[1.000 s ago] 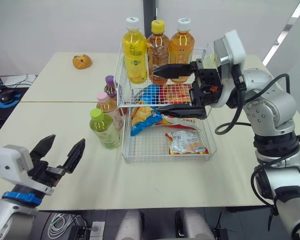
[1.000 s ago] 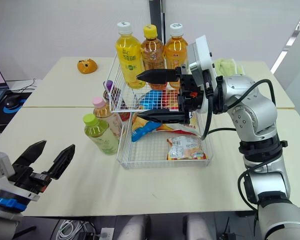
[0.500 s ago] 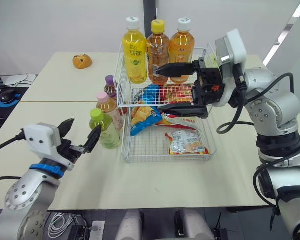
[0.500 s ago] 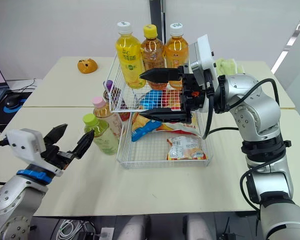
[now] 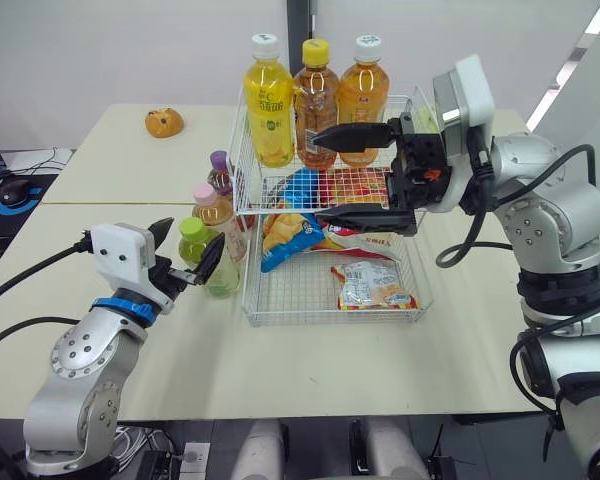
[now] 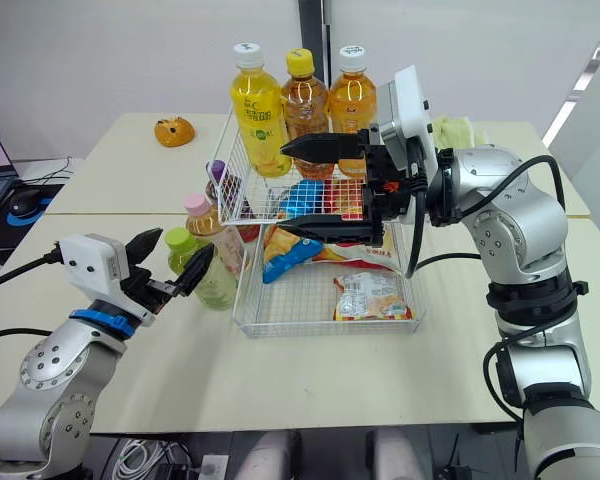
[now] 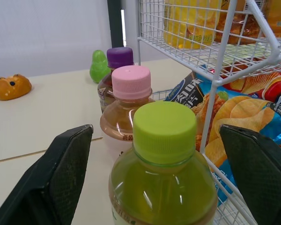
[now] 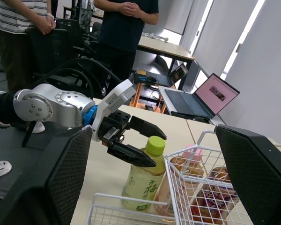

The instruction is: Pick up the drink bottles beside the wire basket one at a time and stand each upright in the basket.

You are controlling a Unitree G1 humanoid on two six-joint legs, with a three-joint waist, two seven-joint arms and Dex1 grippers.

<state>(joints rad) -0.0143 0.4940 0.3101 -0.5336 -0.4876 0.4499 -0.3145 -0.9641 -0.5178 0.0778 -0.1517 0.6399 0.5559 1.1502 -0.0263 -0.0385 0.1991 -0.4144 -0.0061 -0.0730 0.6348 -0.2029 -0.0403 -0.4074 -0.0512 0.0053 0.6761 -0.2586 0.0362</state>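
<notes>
Three bottles stand on the table left of the wire basket (image 5: 250, 292): green-capped (image 5: 211, 268), pink-capped (image 5: 220, 213) and purple-capped (image 5: 220, 172). My left gripper (image 5: 186, 254) is open, its fingers (image 7: 61, 178) on either side of the green cap (image 7: 164, 130) without touching it. The right wrist view shows the same gripper (image 8: 133, 140) at the green bottle (image 8: 141, 180). My right gripper (image 5: 325, 175) is open wide, held in the air at the basket's upper tier. That tier holds three upright bottles: yellow (image 5: 268, 100), amber (image 5: 315, 95) and orange (image 5: 363, 90).
Snack bags (image 5: 373, 285) and a chip bag (image 5: 290, 238) lie in the basket's lower tier. An orange toy (image 5: 164, 123) sits at the table's far left, a small green figure (image 7: 99, 65) behind the bottles. Two people (image 8: 126, 23) stand beyond the table, near a laptop (image 8: 203, 96).
My left arm has swung forward and to the right, bringing its open fingers from the table's near left corner to the green bottle's cap. The right gripper has hardly moved.
</notes>
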